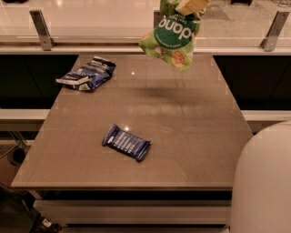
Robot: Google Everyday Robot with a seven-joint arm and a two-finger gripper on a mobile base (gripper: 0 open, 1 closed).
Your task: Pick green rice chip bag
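Note:
The green rice chip bag (173, 35) hangs upside down in the air, well above the far part of the brown table (182, 136). It is light green with a dark green round logo and chip pictures. My gripper (191, 5) is at the top edge of the view, shut on the bag's upper end; only its cream fingers (194, 4) show, the arm is out of view.
A dark blue and white snack bag (87, 73) lies at the table's far left. A small dark blue bar wrapper (126, 142) lies near the front middle. A glass rail with metal posts (41, 28) runs behind the table. A white rounded robot part (263, 182) fills the lower right.

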